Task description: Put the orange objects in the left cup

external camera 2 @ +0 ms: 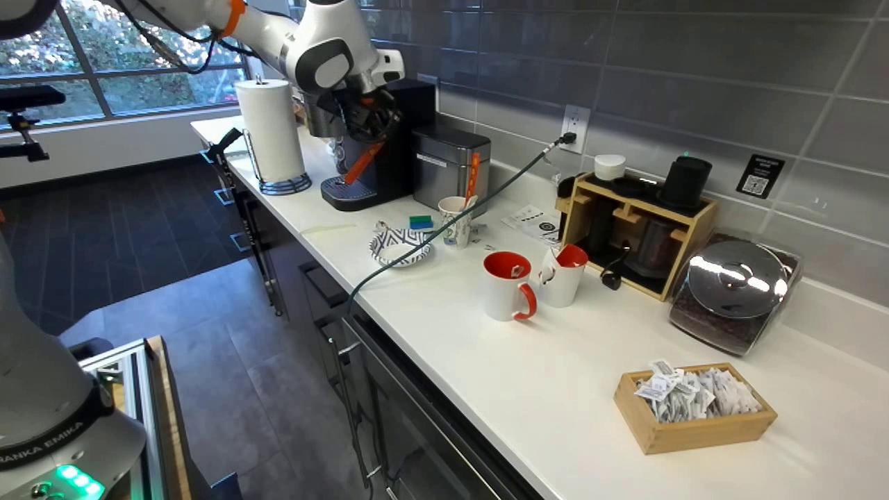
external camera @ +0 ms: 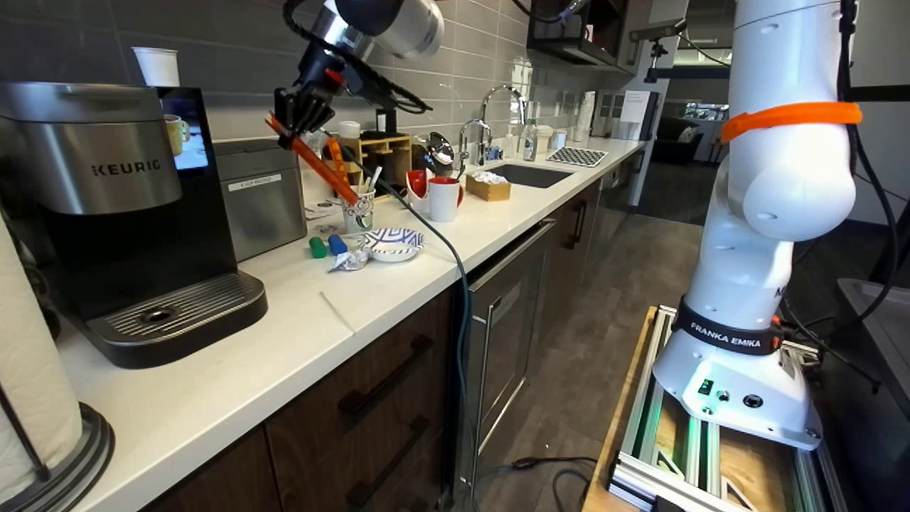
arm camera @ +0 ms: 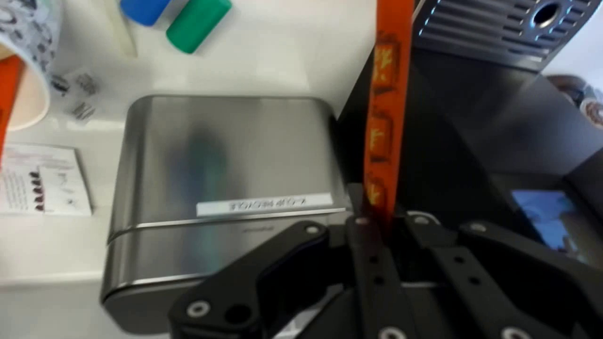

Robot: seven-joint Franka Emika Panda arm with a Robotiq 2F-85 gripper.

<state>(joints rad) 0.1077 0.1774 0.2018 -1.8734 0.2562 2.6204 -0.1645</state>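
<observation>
- Wrist view: jaws clamp an orange stick (arm camera: 390,103), end cropped; second stick (arm camera: 7,89) cut off at left.
- In an exterior view, the clamped tip partly hides the patterned cup (external camera: 359,220) holding the second.
- In an exterior view, open room parts tip from cup; plate (external camera 2: 387,248) near counter (external camera 2: 430,312) edge.

Coffee machine (external camera: 135,235), marked KEURIG, noted on white counter (external camera 2: 569,389); steel bin (external camera 2: 451,167) placed just beside it. Green cylinder (external camera: 318,247) and blue cylinder (external camera: 337,244) set side by side near a patterned dish (external camera: 393,247). Paper towel roll (external camera 2: 271,132) held on a wire stand (external camera 2: 285,185). White packets (external camera 2: 677,397) heaped in a wooden box (external camera 2: 708,433). Wooden organizer (external camera 2: 686,253) topped by white bowl (external camera 2: 610,167) and black canister (external camera 2: 684,182). Drying mat (external camera: 577,156) laid beside the sink (external camera: 532,175).
</observation>
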